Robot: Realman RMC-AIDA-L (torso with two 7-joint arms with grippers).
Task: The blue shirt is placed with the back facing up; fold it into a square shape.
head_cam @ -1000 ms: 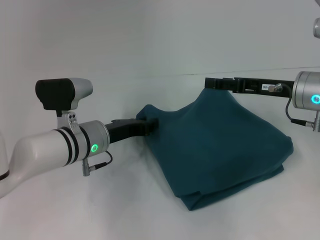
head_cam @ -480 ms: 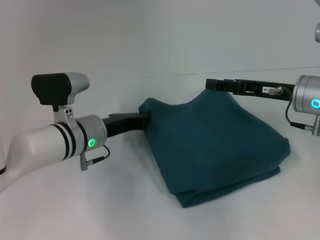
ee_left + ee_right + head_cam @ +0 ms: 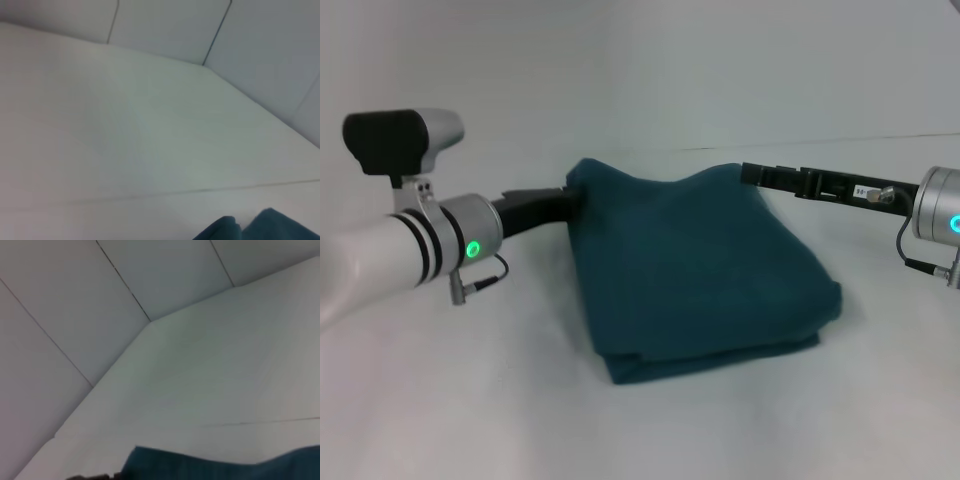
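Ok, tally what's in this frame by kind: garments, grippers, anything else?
Garments: 1, the dark teal-blue soft fabric shirt, folded in layers on the white table.
Grippers: 2, the black left gripper and black right gripper, each at a far corner of the shirt.
Total: 3.

white table (image 3: 470, 400); blue shirt (image 3: 690, 270) on it

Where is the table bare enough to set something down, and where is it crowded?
Bare table lies in front of the left end effector and the blue shirt, and between the shirt's near-right corner and the right end effector. The middle is crowded.
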